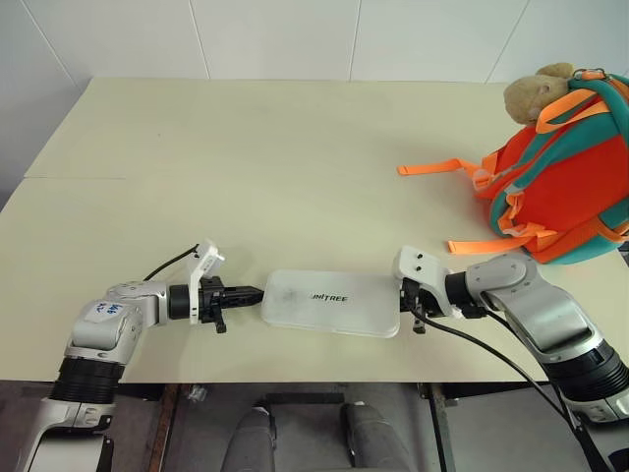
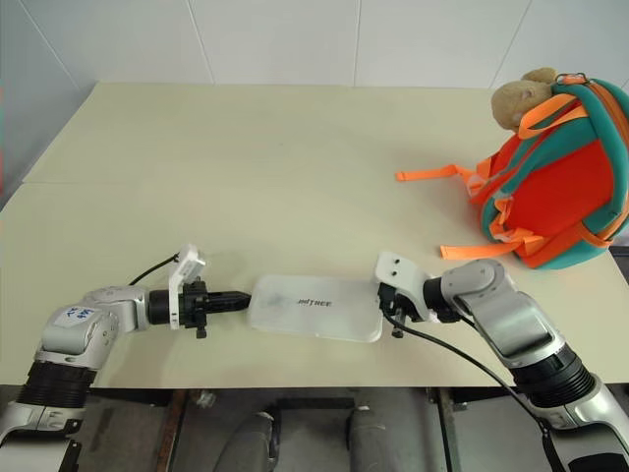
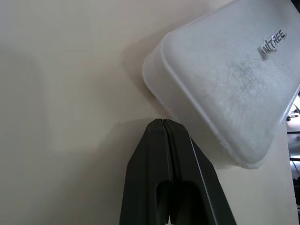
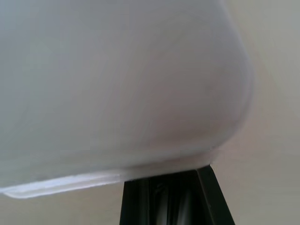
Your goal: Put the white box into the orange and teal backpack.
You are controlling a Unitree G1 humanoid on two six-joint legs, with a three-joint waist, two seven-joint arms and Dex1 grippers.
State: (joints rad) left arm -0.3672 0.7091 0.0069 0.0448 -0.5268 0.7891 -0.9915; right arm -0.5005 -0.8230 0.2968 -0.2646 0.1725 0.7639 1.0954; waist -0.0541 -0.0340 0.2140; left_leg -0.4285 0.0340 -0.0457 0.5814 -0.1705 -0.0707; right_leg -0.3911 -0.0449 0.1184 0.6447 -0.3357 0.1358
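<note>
now the box (image 1: 330, 303) lies flat on the bench (image 1: 246, 157), well apart from the backpack (image 1: 565, 177), both pincers, left (image 1: 252, 293) and right (image 1: 405, 299), pressed together at its ends; next it likely needs squeezing and lifting.

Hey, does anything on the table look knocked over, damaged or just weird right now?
Nothing stands out. The white box lies flat and intact near the table's front edge, between the two shut grippers. The backpack sits at the far right with its straps trailing loosely.
</note>
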